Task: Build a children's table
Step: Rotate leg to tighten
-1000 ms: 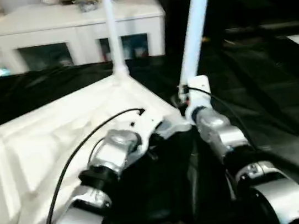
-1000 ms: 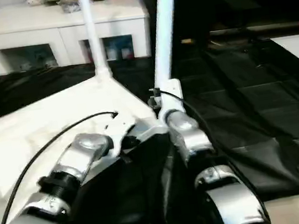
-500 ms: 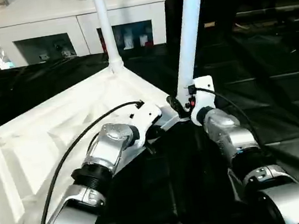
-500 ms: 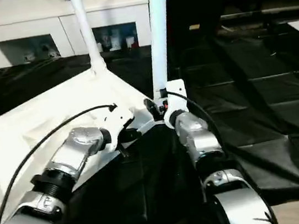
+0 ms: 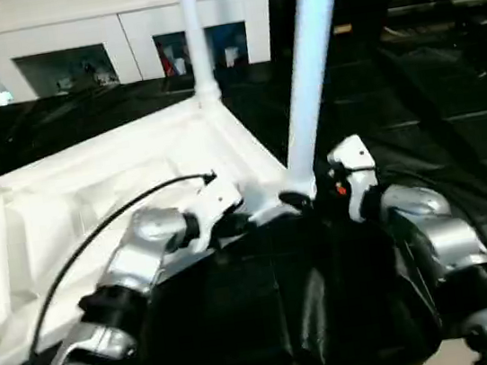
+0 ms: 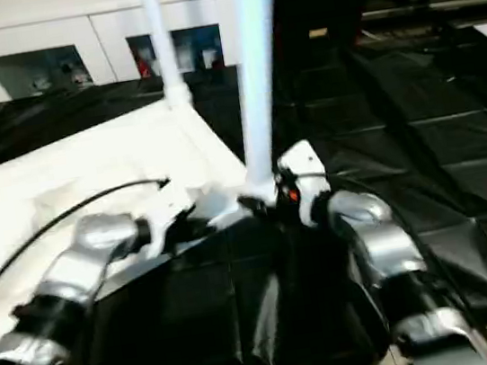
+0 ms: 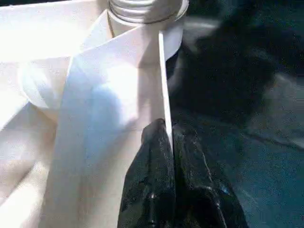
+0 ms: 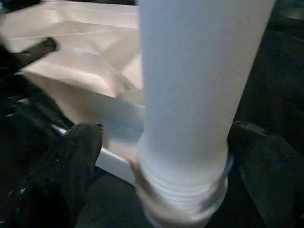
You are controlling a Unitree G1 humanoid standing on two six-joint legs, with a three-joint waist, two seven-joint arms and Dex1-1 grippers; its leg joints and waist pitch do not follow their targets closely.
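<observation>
With the upturned table top (image 5: 92,204) on the black-draped work table (image 5: 455,135), the left gripper (image 7: 170,142) pinched its edge rib while the right gripper (image 8: 156,156) stood wide around the near leg (image 5: 305,74), which apparently needed regripping and twisting home

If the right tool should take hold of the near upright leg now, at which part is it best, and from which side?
Probably low on the near leg, just above its threaded base at the corner socket, coming from the robot's right, where the right tool already stands open around it. The tube is round and upright; the tabletop blocks the left side.
</observation>
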